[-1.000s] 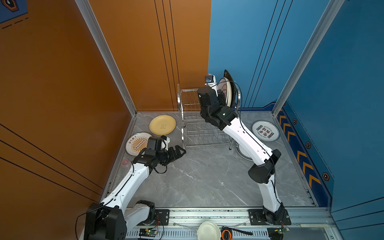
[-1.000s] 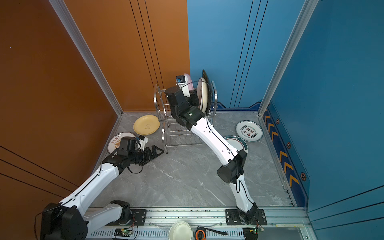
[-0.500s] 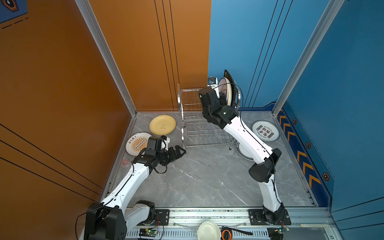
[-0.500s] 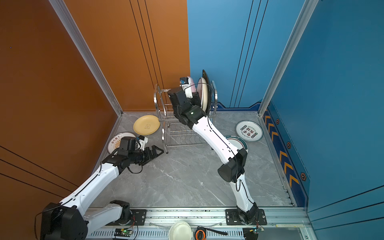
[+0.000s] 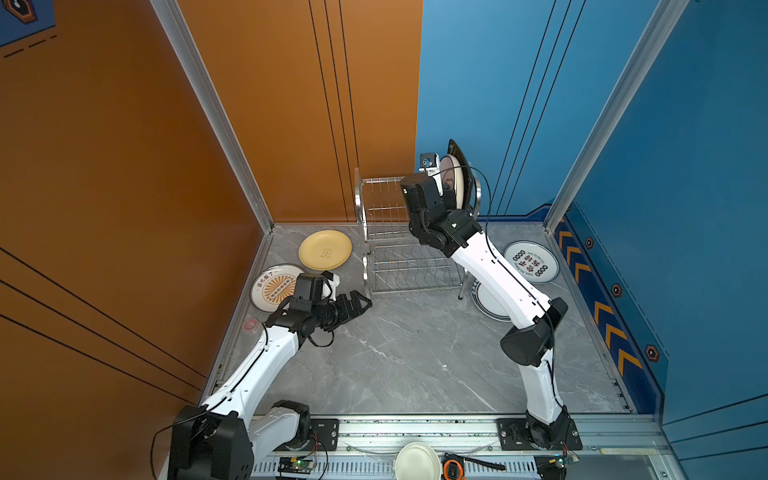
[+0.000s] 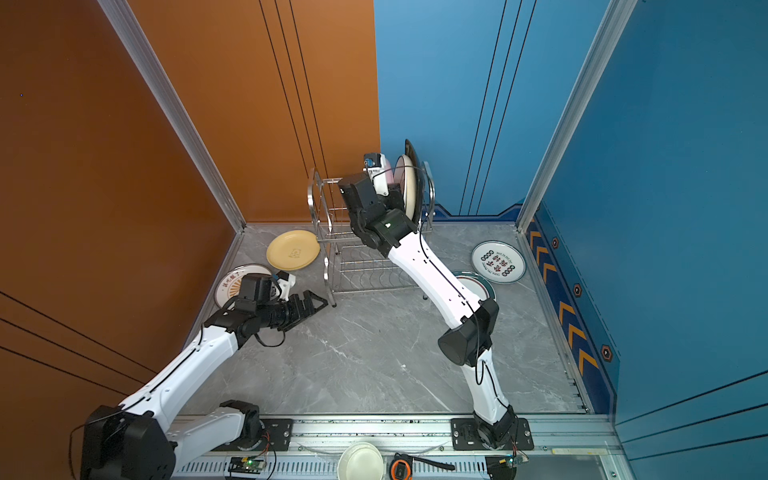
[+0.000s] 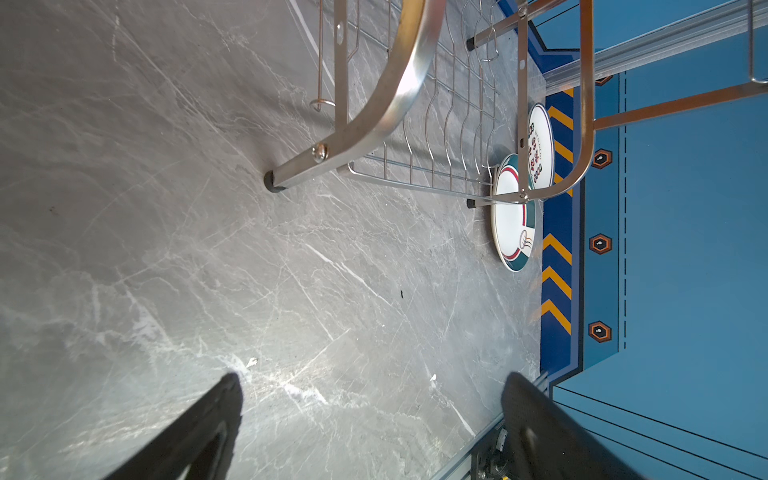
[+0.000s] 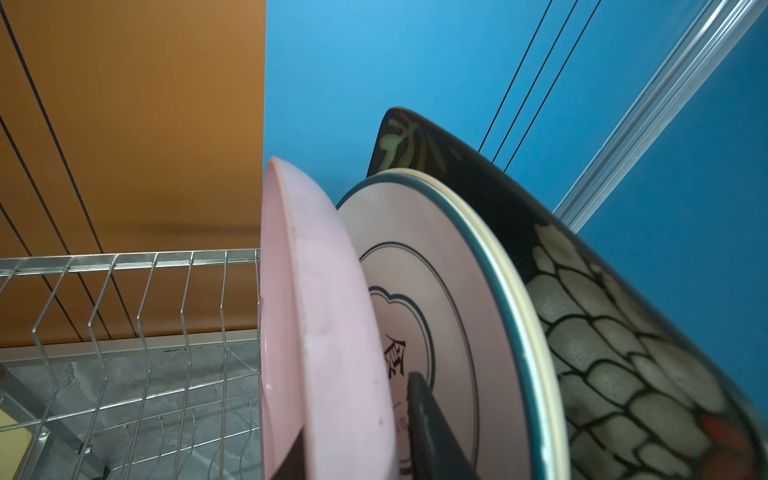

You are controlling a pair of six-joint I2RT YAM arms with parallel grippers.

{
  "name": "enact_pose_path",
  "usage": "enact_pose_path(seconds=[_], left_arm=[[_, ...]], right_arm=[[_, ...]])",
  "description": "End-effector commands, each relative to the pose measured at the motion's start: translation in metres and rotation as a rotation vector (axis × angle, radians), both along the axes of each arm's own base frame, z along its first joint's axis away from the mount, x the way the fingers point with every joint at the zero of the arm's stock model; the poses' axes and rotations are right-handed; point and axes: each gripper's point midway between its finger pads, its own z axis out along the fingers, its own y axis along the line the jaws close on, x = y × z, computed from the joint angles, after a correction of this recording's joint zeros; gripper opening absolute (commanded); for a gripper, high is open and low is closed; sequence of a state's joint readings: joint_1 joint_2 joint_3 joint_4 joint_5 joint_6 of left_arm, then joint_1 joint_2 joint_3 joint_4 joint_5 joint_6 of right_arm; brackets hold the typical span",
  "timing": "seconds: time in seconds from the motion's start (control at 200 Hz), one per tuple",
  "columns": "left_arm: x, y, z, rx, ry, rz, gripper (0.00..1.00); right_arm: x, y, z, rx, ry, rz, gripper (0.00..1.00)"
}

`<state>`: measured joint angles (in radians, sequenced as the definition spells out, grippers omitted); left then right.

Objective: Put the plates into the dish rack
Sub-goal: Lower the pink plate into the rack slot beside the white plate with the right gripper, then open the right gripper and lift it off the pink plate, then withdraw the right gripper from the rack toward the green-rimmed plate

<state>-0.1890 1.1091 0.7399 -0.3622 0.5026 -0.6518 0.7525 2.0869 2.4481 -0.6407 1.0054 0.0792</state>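
Front rail: small white bowl point(image 5: 417, 463) sits upright, off the table point(image 5: 415, 353).

Left arm: rises from the front-left base, forearm runs forward, wrist about level. Left gripper point(image 5: 360, 304) hangs over the table just short of the dish rack point(image 5: 399, 266), aimed at its front-left leg. Going by the wrist view it's rolled on its side. Jaws spread wide, nothing between them.

Four plates lie flat, face up:
- sunburst plate point(image 5: 272, 286), left, partly under the left wrist; characters along the rim, too small to read
- yellow plate point(image 5: 325, 249), just beyond it, beside the rack's left frame; small emblem at centre
- teal-and-red ringed plate point(image 7: 513, 216), by the front-right leg, half hidden by the right forearm in both top views
- white plate with dark characters and rows of rings point(image 5: 531, 262), far right; text not legible

The rack's long axis runs left-right in both top views. Lower tier holds no plates.

Right arm: elbow folded at front right, forearm stretched up and far-left to the upper tier's right end.

Four plates stand on edge there, faces across the rack's length: pink plate point(image 8: 324, 332), white ringed plate point(image 8: 449, 291) with one dark Chinese character partly covered, cream plate point(image 8: 512, 266), black square floral plate point(image 8: 582, 291) outermost and tallest.

Right gripper point(image 5: 446, 192) straddles the pink plate's rim. One finger point(image 8: 432, 432) sits between pink and ringed plate, the other is hidden. Can't tell if it's clamped or let go.
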Motion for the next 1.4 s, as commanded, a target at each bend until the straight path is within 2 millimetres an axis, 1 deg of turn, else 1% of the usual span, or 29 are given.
enact_pose_path(seconds=[0.0, 0.06, 0.16, 0.27, 0.375, 0.46, 0.691, 0.751, 0.846, 0.966, 1.096, 1.121, 1.131, 1.151, 1.216, 1.231, 1.246, 1.351, 1.396], left_arm=[[0.002, 0.001, 0.006, -0.001, -0.017, 0.008, 0.98], [0.002, 0.001, 0.007, 0.000, -0.021, 0.009, 0.98], [0.003, 0.001, 0.008, 0.003, -0.022, 0.014, 0.98], [0.003, 0.001, 0.008, 0.006, -0.024, 0.016, 0.98], [0.003, 0.001, 0.008, 0.009, -0.023, 0.018, 0.98], [0.004, 0.000, 0.009, 0.011, -0.025, 0.020, 0.98], [0.005, -0.001, 0.008, 0.021, -0.024, 0.025, 0.98], [0.006, -0.002, 0.008, 0.024, -0.024, 0.026, 0.98], [0.007, -0.002, 0.008, 0.031, -0.025, 0.029, 0.98], [0.009, -0.005, 0.008, 0.038, -0.023, 0.029, 0.98], [0.009, -0.007, 0.007, 0.045, -0.020, 0.025, 0.98], [0.010, -0.008, 0.007, 0.047, -0.020, 0.025, 0.98], [0.009, -0.008, 0.006, 0.048, -0.019, 0.024, 0.98], [0.009, -0.008, 0.006, 0.047, -0.018, 0.024, 0.98], [0.009, -0.009, 0.005, 0.052, -0.016, 0.024, 0.98], [0.009, -0.009, 0.005, 0.053, -0.016, 0.023, 0.98], [0.009, -0.010, 0.005, 0.053, -0.016, 0.022, 0.98], [0.010, -0.011, 0.004, 0.059, -0.012, 0.021, 0.98], [0.010, -0.013, 0.004, 0.060, -0.012, 0.018, 0.98]], right_arm=[[-0.017, -0.010, 0.023, 0.029, -0.023, 0.011, 0.33], [-0.020, -0.009, 0.027, 0.036, -0.027, 0.021, 0.35], [-0.027, -0.002, 0.030, 0.050, -0.022, 0.071, 0.42], [-0.037, 0.005, 0.035, 0.072, -0.018, 0.128, 0.50], [-0.049, 0.010, 0.043, 0.092, -0.019, 0.176, 0.55], [-0.058, 0.009, 0.047, 0.122, -0.008, 0.207, 0.57], [-0.085, -0.001, 0.053, 0.212, 0.027, 0.285, 0.59], [-0.091, 0.000, 0.050, 0.222, 0.050, 0.326, 0.62], [-0.101, -0.005, 0.043, 0.250, 0.082, 0.368, 0.66], [-0.112, -0.022, 0.030, 0.304, 0.125, 0.379, 0.69], [-0.123, -0.050, 0.012, 0.371, 0.175, 0.360, 0.71], [-0.127, -0.051, 0.009, 0.382, 0.185, 0.368, 0.71], [-0.124, -0.060, 0.008, 0.390, 0.183, 0.348, 0.71], [-0.124, -0.066, 0.004, 0.397, 0.189, 0.335, 0.72], [-0.127, -0.082, -0.008, 0.421, 0.213, 0.313, 0.73], [-0.127, -0.086, -0.007, 0.434, 0.211, 0.312, 0.73], [-0.128, -0.088, -0.019, 0.427, 0.237, 0.304, 0.73], [-0.129, -0.112, -0.043, 0.454, 0.288, 0.265, 0.75], [-0.129, -0.122, -0.056, 0.471, 0.315, 0.244, 0.76]])
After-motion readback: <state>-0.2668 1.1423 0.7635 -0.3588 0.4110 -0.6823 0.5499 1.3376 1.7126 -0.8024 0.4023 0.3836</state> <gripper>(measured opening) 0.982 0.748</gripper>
